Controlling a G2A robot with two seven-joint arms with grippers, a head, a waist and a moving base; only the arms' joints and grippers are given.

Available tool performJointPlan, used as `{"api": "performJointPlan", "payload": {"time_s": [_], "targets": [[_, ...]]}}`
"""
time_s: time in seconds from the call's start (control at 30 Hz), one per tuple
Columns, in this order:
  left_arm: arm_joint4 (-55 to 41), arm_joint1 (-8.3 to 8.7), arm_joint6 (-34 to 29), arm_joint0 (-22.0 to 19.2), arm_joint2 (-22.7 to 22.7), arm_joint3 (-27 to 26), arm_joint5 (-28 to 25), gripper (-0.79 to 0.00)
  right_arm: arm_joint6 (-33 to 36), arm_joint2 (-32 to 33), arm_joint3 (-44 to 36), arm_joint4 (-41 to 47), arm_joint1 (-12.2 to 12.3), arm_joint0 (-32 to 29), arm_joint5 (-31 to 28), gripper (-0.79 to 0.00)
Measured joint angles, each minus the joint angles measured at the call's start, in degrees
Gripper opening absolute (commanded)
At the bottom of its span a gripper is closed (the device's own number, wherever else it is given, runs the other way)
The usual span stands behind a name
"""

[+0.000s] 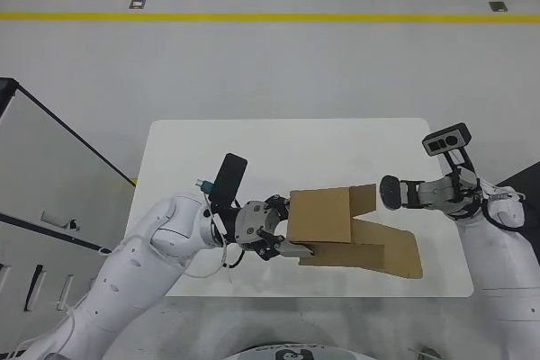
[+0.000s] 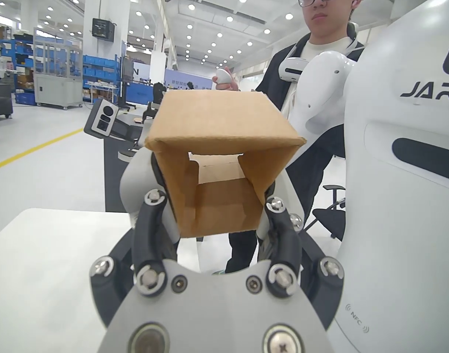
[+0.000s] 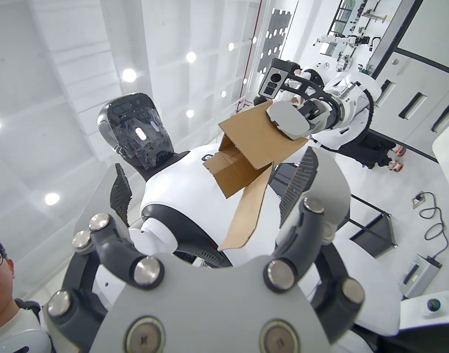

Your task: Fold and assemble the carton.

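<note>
We see a white table on a grey floor, a yellow line across the far side, and a black-edged cabinet at the left.

Top cam sits up on the robot, looking straight down at the table from well above. The two wrist cams sit close in, facing each other across the carton; all three catch it.
</note>
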Motion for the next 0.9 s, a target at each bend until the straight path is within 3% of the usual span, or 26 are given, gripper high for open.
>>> {"api": "performJointPlan", "payload": {"time_s": [0.03,0.07,0.13,0.17,0.5,0.7,0.9], "targets": [[-0.1,-0.01,0.4,-0.3,0.3,0.1,0.0,-0.785,0.0,-0.1,0.0,0.0,0.0,0.1,0.0,-0.055],[-0.3,-0.02,0.8,-0.5,0.7,0.1,0.0,-0.785,0.0,-0.2,0.1,0.1,0.0,0.1,-0.1,-0.172],[-0.5,-0.03,1.9,-1.1,1.5,0.3,0.0,-0.785,0.0,-0.5,0.2,0.1,0.0,0.2,-0.3,-0.671],[-0.5,0.00,2.4,-1.5,1.8,0.4,0.0,-0.785,0.0,-0.7,0.3,0.2,-0.1,0.3,-0.4,-0.785],[-0.2,0.16,3.8,-2.1,2.4,1.2,0.1,-0.785,-0.1,-1.1,0.3,-0.2,-0.1,0.5,-1.0,-0.785],[6.7,0.33,0.7,-0.8,0.5,-0.5,6.9,-0.785,-5.6,-2.1,-1.8,-3.1,-0.2,0.6,0.3,-0.785],[11.8,0.50,0.5,1.1,-1.2,-2.5,9.0,-0.785,-8.5,-2.5,-2.3,-6.7,-0.2,2.1,1.2,-0.785]]}}
